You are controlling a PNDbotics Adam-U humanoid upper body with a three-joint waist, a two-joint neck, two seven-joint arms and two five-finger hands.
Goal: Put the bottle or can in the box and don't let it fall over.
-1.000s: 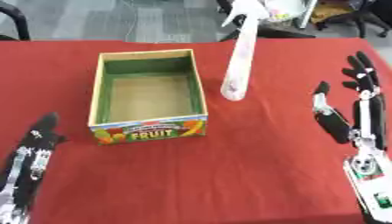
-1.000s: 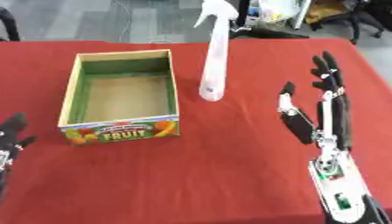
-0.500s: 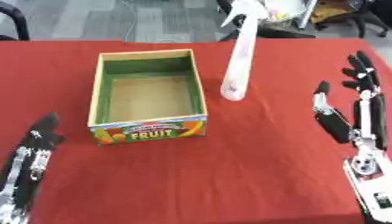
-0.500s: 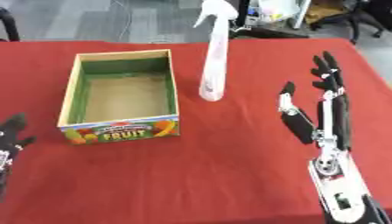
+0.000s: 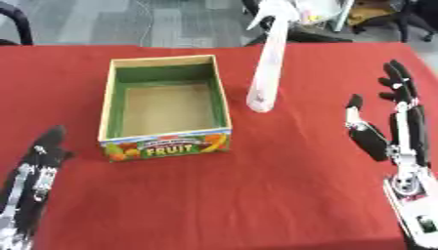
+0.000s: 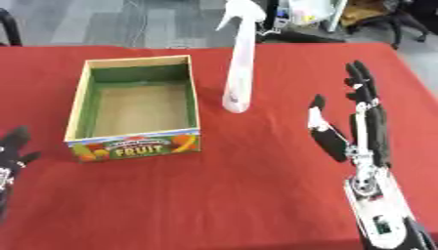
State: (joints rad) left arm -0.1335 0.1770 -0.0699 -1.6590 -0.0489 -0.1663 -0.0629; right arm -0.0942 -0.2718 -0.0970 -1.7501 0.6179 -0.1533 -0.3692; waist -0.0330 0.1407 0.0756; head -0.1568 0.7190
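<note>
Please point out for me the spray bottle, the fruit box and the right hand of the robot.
spray bottle (image 6: 239,73), right eye view, on its white body.
fruit box (image 5: 167,146), left eye view, on its printed front wall.
right hand (image 6: 363,128), right eye view, on its palm.

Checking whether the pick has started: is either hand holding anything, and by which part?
Nothing is held. The right hand and left hand are open, apart from the upright spray bottle.

Bare cloth between right robot hand (image 6: 359,122) and bottle (image 6: 239,73) — box (image 6: 133,110) beyond.
</note>
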